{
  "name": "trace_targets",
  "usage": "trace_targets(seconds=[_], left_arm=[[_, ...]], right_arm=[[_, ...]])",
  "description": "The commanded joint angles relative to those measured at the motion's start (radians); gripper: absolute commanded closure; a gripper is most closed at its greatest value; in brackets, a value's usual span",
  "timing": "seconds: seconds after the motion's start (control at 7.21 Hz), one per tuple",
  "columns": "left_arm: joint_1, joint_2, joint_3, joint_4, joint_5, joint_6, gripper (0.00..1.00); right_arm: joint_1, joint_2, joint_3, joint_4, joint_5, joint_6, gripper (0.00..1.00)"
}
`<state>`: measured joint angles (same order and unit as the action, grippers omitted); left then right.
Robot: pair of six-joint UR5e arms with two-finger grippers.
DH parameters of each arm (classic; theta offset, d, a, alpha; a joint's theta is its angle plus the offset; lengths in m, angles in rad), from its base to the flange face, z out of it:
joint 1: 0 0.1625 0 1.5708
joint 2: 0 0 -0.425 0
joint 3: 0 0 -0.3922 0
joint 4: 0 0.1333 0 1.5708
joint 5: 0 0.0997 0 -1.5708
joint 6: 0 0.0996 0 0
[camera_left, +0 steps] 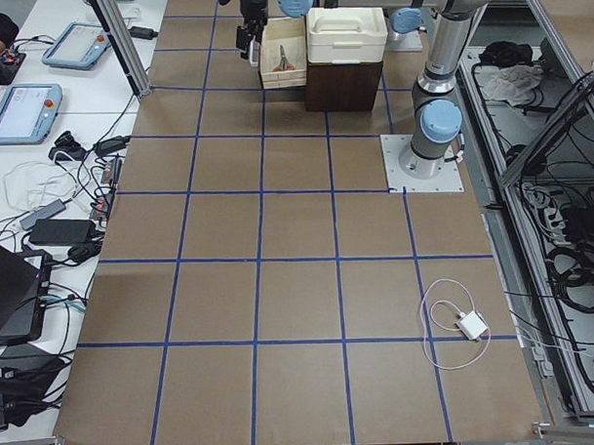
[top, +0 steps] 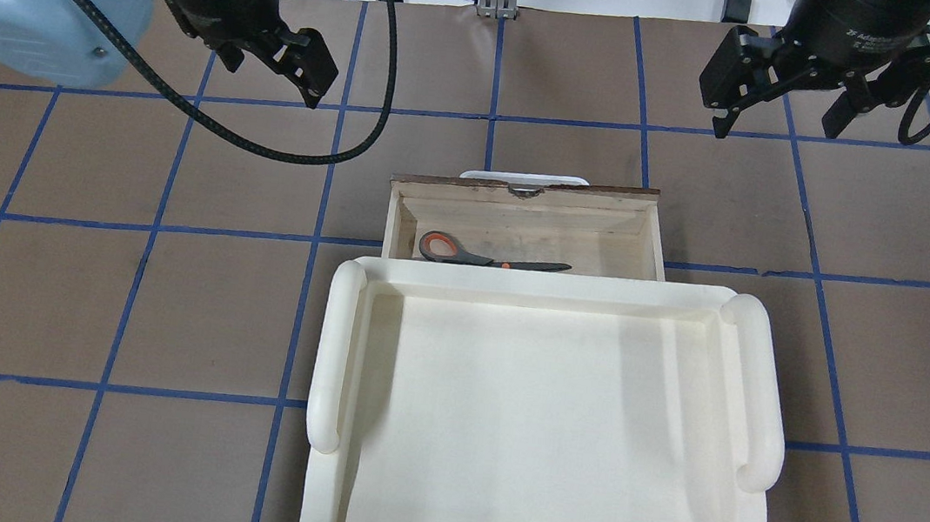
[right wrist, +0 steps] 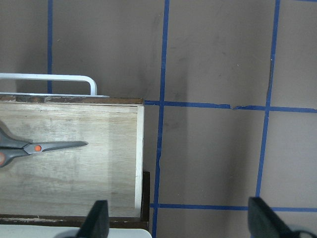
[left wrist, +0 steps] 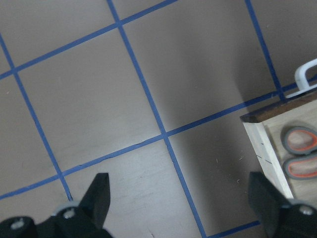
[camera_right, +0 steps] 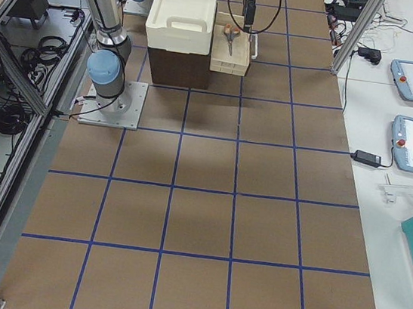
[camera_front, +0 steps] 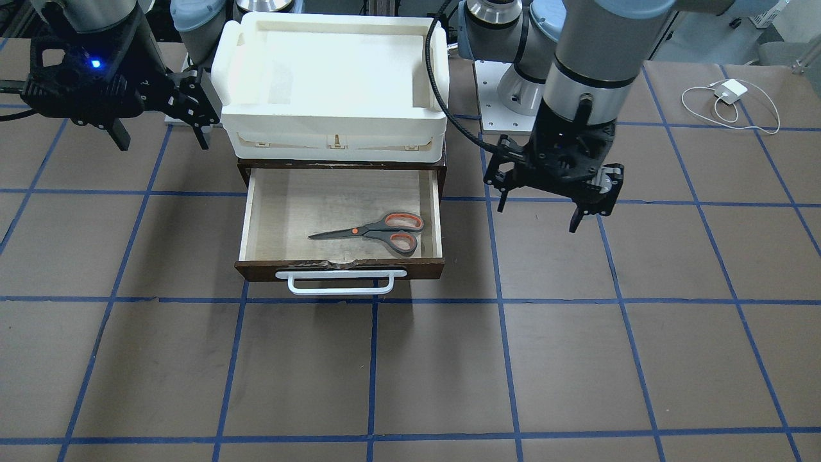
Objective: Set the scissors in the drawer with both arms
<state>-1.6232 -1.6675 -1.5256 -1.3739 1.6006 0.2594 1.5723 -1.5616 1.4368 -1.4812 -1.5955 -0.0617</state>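
The brown table (camera_front: 410, 372), taped into blue squares, carries everything. On it, close in front of me, the cream-white tray (top: 337, 343) sits on top of a dark brown cabinet (camera_left: 343, 87), and the tray holds nothing. The drawer (camera_front: 288, 205) is pulled out from under the tray toward the far side, its white bar handle (camera_front: 340, 282) on the far front. The scissors (camera_front: 378, 230) lie flat on its pale wood floor, the only thing in it, with the orange-lined loops toward my left and the dark blades pointing right.

My left gripper (camera_front: 539, 215) hangs above bare table to the left of the drawer, fingers spread apart and holding nothing. My right gripper (top: 774, 121) hangs to the right of the drawer and not as far out as its front, fingers likewise spread and empty. Neither touches the drawer.
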Motion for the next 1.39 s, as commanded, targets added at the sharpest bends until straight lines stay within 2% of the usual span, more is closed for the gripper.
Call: trace_targets(seconds=[0.0, 0.42, 1.25], left_arm=[[0.066, 0.02, -0.013, -0.034, 0.004, -0.127, 0.0], [0.129, 0.04, -0.022, -0.108, 0.007, -0.15, 0.0], [0.125, 0.078, -0.053, -0.113, -0.01, -0.15, 0.0]], right_arm=[[0.0, -0.002, 0.014, -0.007, -0.004, 0.0, 0.0], [0.0, -0.005, 0.017, -0.007, -0.009, 0.002, 0.0], [0.0, -0.005, 0.017, -0.005, -0.011, 0.003, 0.0]])
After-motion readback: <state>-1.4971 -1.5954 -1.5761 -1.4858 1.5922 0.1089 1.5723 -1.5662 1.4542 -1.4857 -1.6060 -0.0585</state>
